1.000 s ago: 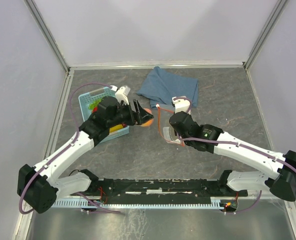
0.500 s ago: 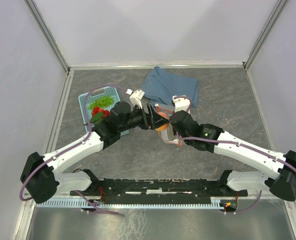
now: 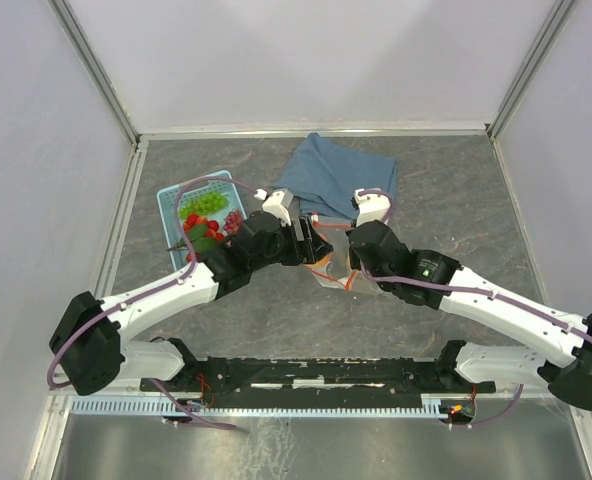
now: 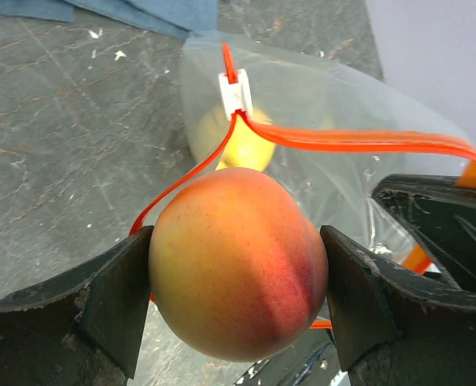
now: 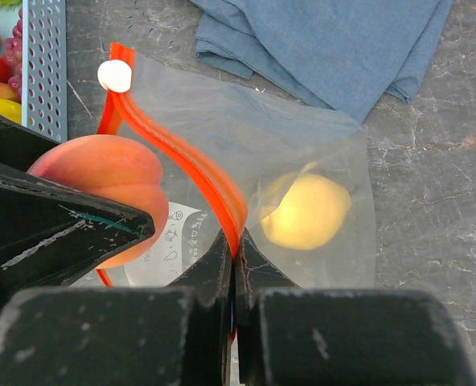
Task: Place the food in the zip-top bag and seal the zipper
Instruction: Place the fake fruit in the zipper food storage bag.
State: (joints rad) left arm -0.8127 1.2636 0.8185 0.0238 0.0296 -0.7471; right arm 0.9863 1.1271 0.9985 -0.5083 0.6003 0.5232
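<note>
Orange-red toy peach [image 4: 238, 257] sits clamped between the fingers of the left tool [image 4: 236, 277], right at the gaping mouth of the small clear crinkly plastic zip-top bag [image 5: 302, 137] on the grey stone-patterned counter [image 4: 61, 129]. The right tool [image 5: 232, 257] is pinched tight on the bag's thin red-orange zipper strip [image 5: 178, 153]. A second, yellow peach [image 5: 306, 211] lies inside the bag, and a folded blue cloth [image 5: 326, 40] lies just behind it.
</note>
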